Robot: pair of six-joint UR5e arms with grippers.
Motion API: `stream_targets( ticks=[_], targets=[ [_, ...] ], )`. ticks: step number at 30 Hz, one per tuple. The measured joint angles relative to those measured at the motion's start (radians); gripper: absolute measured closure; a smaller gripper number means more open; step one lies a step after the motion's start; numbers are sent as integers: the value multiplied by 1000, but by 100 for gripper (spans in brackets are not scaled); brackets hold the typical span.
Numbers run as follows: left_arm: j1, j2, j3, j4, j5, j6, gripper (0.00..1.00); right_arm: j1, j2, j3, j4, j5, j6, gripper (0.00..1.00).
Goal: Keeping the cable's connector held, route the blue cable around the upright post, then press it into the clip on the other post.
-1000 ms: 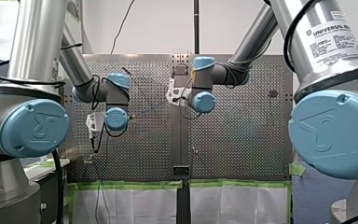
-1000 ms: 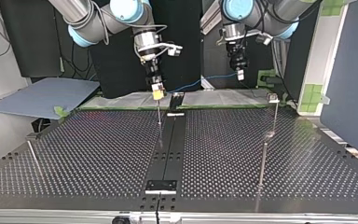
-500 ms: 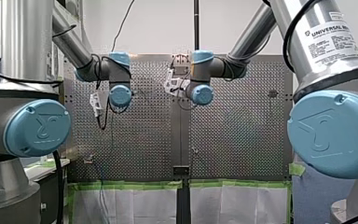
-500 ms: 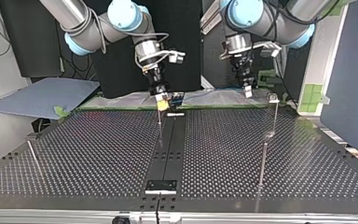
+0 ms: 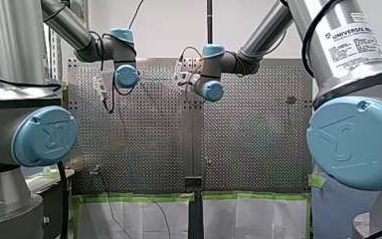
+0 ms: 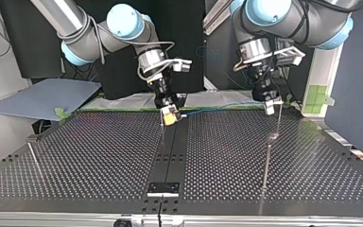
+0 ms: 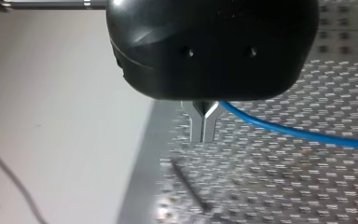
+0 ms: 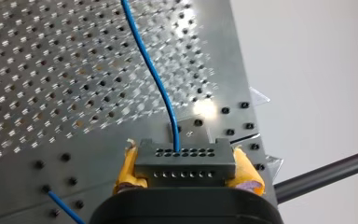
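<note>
Right gripper point(image 6: 170, 116) clamps connector point(image 8: 184, 158); left gripper point(image 6: 269, 109), at its 3 o'clock in top view, pinches cable point(image 6: 222, 107). Cable not yet round post point(image 6: 161, 124) or in clip post point(image 6: 277, 122).

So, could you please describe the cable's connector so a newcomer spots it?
In the top view, at the far end of the black strip down the perforated table hangs my right gripper. The connector is the grey block clamped between its yellow pads, alone in having rows of small holes and the blue cable leaving it.
</note>
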Motion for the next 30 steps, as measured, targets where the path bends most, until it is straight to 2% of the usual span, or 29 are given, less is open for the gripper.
stream_targets(
  ticks=[5,10,19,24,30],
  targets=[
    [18,43,51,-52,19,-1,100,-1,0,-54,25,-12,13,100],
    [35,31,98,-84,42,-1,100,-3,2,-110,38,-26,33,100],
    [74,27,185,-100,73,-3,100,-10,5,-211,55,-49,61,100],
    [108,13,222,-104,90,-13,100,-14,15,-256,64,-58,67,100],
    [165,6,236,-108,143,-26,100,-13,62,-317,98,-72,72,100]
  ],
)
